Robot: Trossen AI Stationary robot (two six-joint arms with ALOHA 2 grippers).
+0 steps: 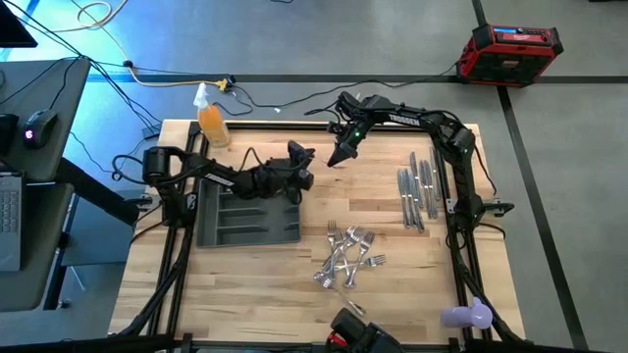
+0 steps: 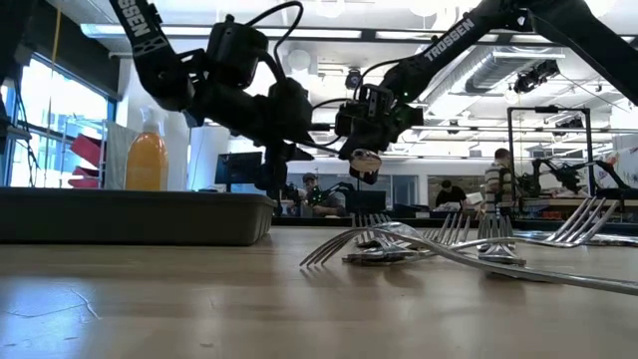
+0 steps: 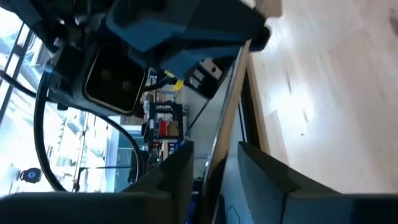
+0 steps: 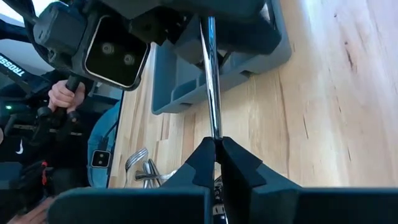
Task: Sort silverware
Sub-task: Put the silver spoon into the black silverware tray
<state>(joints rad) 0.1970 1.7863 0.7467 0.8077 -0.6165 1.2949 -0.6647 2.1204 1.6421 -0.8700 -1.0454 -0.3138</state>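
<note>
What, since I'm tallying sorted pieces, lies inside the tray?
The compartments of the tray that show look empty. The left arm covers its far end, so whatever lies there cannot be seen.

Pale wooden plank table [image 1: 255, 294], bearing a dark grey compartmented plastic tray [image 1: 247, 224] at nine o'clock. Heap of shiny silver metal forks [image 1: 347, 257] at six, row of straight silver knives [image 1: 417, 191] at three, orange-filled clear spray bottle [image 1: 211, 120] at eleven.
</note>
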